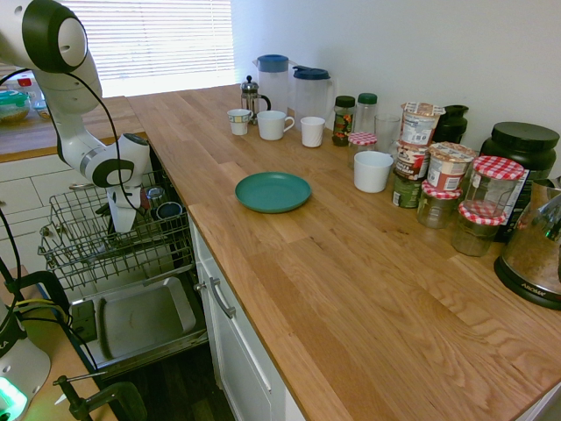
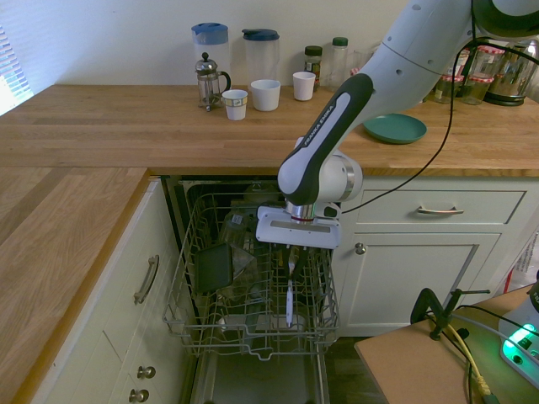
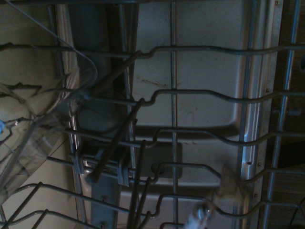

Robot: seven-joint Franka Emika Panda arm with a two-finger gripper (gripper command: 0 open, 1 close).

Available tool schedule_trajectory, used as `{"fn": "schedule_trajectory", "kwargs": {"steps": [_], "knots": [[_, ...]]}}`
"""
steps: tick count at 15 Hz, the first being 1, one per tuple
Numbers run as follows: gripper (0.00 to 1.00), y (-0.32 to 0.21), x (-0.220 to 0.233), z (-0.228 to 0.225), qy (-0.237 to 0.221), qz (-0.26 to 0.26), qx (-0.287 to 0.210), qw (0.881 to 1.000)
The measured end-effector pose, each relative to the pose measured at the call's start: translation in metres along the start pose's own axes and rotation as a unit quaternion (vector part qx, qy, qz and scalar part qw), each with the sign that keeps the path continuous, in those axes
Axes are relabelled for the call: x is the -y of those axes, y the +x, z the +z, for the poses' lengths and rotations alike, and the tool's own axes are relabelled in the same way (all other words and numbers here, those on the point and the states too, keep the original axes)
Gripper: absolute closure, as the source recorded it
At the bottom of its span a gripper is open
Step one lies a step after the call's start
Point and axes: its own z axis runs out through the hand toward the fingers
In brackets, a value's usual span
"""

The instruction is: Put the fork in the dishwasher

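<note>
The dishwasher's door (image 1: 140, 320) is dropped open and its grey wire rack (image 2: 189, 261) is pulled out under the wooden counter. My gripper (image 2: 292, 255) hangs at a tilt over the right side of the rack, shut on the top of the slim silver fork (image 2: 290, 301). The fork points downward among the rack's wires, with its lower end close to the rack's bottom. In the wrist view, the rack wires (image 3: 200, 93) fill the picture over the grey door, and a blurred shiny bit of the fork (image 3: 201, 215) shows at the bottom edge.
A dark flat item (image 2: 213, 268) and clear glassware (image 3: 28, 143) sit in the left of the rack, and cups (image 1: 166, 209) at its back. A green plate (image 1: 273, 191) lies on the counter. White drawers with metal handles (image 2: 440, 210) flank the dishwasher.
</note>
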Motion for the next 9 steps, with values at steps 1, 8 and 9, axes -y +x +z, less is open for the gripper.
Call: {"fn": "schedule_trajectory", "kwargs": {"steps": [1,8,9], "knots": [[0.0,0.0,0.0,0.0,0.001,0.0,0.0,1.0],[0.0,-0.005,0.002,-0.017,0.023,-0.006,-0.007,1.0],[0.0,-0.009,0.0,-0.028,0.03,-0.01,-0.011,0.999]]}}
